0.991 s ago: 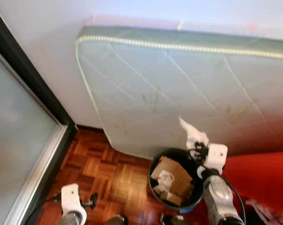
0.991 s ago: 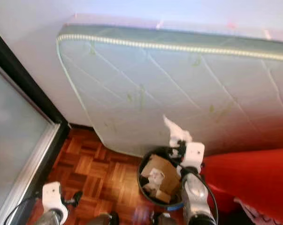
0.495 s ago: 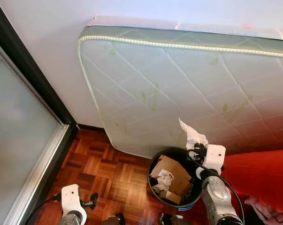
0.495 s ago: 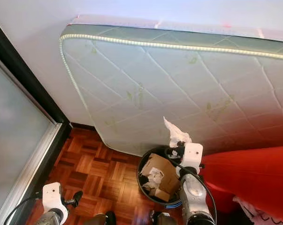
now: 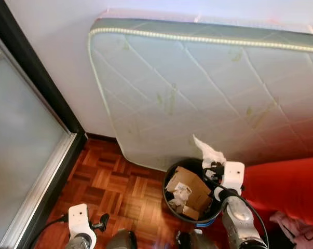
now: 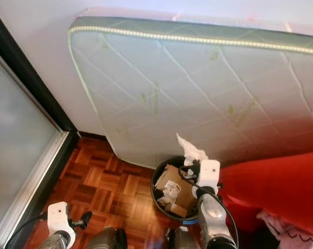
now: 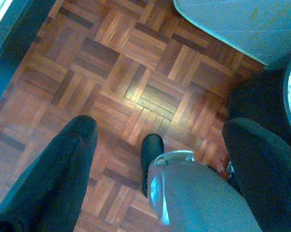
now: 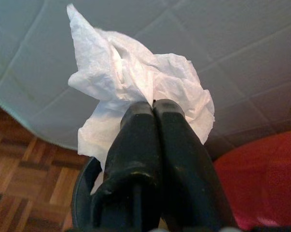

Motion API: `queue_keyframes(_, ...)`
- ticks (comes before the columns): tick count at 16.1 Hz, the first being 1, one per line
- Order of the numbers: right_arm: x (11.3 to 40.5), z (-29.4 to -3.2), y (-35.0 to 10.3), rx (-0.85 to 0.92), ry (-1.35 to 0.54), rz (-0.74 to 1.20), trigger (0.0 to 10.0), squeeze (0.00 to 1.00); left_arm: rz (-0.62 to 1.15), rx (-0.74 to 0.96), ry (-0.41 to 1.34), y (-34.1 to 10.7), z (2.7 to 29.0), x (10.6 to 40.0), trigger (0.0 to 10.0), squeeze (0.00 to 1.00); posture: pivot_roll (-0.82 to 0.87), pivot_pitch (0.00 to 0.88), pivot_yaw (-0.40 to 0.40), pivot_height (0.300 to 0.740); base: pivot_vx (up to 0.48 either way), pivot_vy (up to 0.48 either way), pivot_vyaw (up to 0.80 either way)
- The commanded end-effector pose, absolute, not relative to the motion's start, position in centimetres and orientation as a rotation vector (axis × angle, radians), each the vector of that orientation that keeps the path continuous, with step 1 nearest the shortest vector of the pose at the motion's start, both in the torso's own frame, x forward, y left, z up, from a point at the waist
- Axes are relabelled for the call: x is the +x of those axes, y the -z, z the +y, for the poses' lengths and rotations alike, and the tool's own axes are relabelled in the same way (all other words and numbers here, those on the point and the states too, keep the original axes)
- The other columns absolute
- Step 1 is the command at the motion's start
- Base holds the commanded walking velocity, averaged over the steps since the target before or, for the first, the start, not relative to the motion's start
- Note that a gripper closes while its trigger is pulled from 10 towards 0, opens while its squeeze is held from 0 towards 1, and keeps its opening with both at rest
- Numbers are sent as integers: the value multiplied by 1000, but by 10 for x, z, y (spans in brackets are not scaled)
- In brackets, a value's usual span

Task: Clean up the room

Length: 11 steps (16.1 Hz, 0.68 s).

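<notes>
My right gripper (image 5: 214,167) is shut on a crumpled white tissue (image 5: 207,152), held just above the far right rim of a black waste bin (image 5: 169,199). In the right wrist view the tissue (image 8: 135,82) bulges out past the closed fingertips (image 8: 152,108), with the bin's rim (image 8: 82,188) below. Cardboard pieces (image 5: 190,189) and crumpled paper (image 5: 179,196) lie inside the bin. My left gripper (image 5: 101,223) hangs low at the left over the parquet floor (image 5: 114,181), and its fingers (image 7: 63,164) stand apart with nothing between them.
A pale green mattress (image 5: 198,88) leans against the white wall behind the bin. A red sofa (image 5: 286,192) stands right of the bin, with pink cloth (image 5: 294,233) on it. A dark-framed glass door (image 5: 26,140) runs along the left. My own feet (image 7: 152,147) show below.
The camera has shifted a little. My right gripper with the tissue sits slightly lower and closer to the bin's rim. The left arm stays put.
</notes>
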State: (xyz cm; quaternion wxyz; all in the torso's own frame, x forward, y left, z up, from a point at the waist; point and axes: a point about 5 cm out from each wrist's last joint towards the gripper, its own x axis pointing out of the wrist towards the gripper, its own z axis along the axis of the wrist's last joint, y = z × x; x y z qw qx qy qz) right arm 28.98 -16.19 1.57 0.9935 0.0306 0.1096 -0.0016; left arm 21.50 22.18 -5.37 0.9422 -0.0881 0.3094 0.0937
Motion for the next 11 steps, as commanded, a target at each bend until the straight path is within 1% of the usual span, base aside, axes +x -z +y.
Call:
queue_keyframes(1, 285, -162, -9, 61, 0, 259, 10000, 0, 669, -175, -192, 60, 222, 205, 10000, 0, 41, 245, 4, 670, 0, 0, 0)
queue_keyframes(4, 286, -162, -6, 47, -10, 299, 10000, 0, 659, -178, -189, 59, 221, 208, 10000, 0, 40, 245, 3, 670, 0, 0, 0)
queue_keyframes(7, 286, -160, -5, 48, -29, 301, 10000, 0, 651, -179, -186, 57, 220, 211, 10000, 0, 38, 246, 2, 640, 0, 0, 0)
queue_keyframes(8, 286, -160, -6, 56, -23, 289, 10000, 0, 647, -179, -184, 56, 219, 213, 10000, 0, 38, 248, 1, 635, 0, 0, 0)
queue_keyframes(11, 284, -157, 0, 37, -48, 341, 10000, 0, 638, -182, -183, 55, 219, 215, 10000, 0, 40, 252, -2, 635, 0, 0, 0)
